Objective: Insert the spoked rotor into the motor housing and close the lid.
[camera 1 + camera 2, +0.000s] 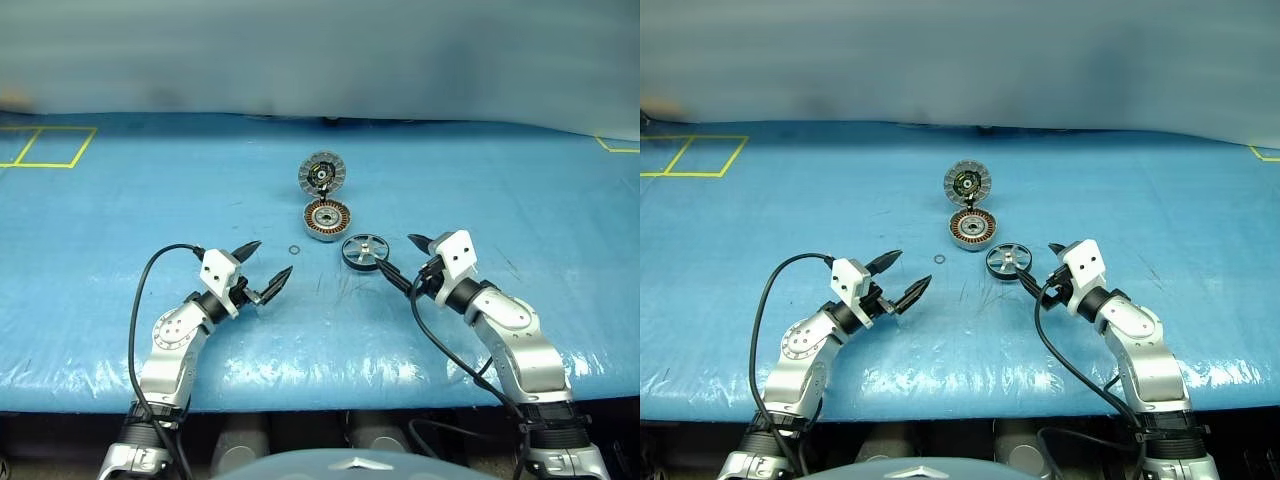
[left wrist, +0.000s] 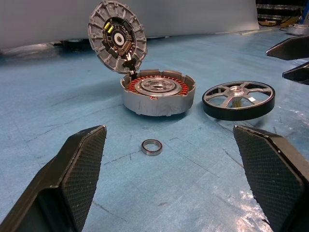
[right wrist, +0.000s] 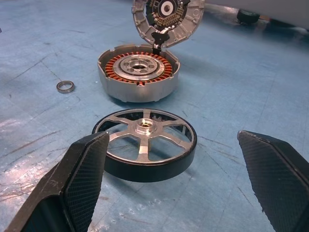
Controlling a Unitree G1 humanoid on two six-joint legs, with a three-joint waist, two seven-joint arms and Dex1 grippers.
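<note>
Counter (image 1: pixel 120 220): covered by a blue sheet; it carries every part, and yellow tape lines mark its far left corner.
My left tool (image 1: pixel 264 264): released, my fingers spread wide with nothing between them, hovering low over the sheet on my left, pointed toward the middle. The washer ring lies just ahead of it.
My right tool (image 1: pixel 402 260): released as well, fingers wide apart and grasping nothing, on my right, pointed toward the middle. One fingertip (image 1: pixel 393 277) is just beside the rim of the spoked rotor; I cannot tell whether it touches.
Motor housing (image 1: pixel 327 220): a round grey case sitting flat near the middle of the counter, open on top, its ring of copper-coloured windings and silver centre exposed.
Lid (image 1: pixel 321 174): joined to the far edge of the housing and standing nearly upright, its inner face with grey segments and dark centre turned toward me.
Spoked rotor (image 1: pixel 364 251): lying flat on the sheet just beside the housing, on my right and nearer to me; black rim, silver spokes and hub facing up. It is outside the housing.
Washer ring (image 1: pixel 294 250): a small thin ring lying flat on the sheet, near the housing on my left side, apart from the rotor.
</note>
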